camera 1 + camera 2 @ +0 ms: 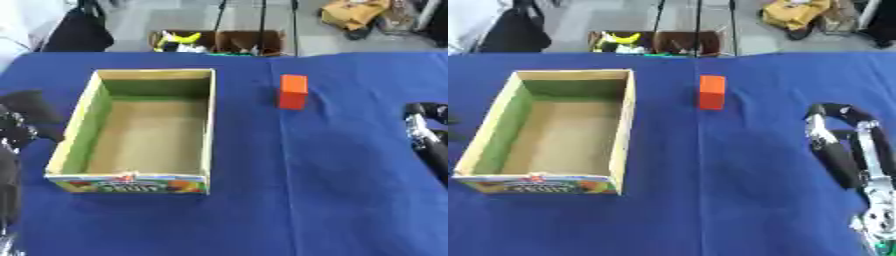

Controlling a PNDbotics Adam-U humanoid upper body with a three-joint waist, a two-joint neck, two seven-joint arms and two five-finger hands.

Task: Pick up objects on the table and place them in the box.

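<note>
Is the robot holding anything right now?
No. The orange block stands alone on the table; the right hand and left hand hold nothing.

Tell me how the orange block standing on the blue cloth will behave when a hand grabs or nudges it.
The orange block looks rigid with flat faces, so it should probably grasp squarely and not roll. It stands flat, about as tall as wide, so a light nudge probably won't tip it. The blue cloth might drag against sliding.

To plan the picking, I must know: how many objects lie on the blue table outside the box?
1: an orange block stands on the blue cloth, right of the empty cardboard box, apart from it.
</note>
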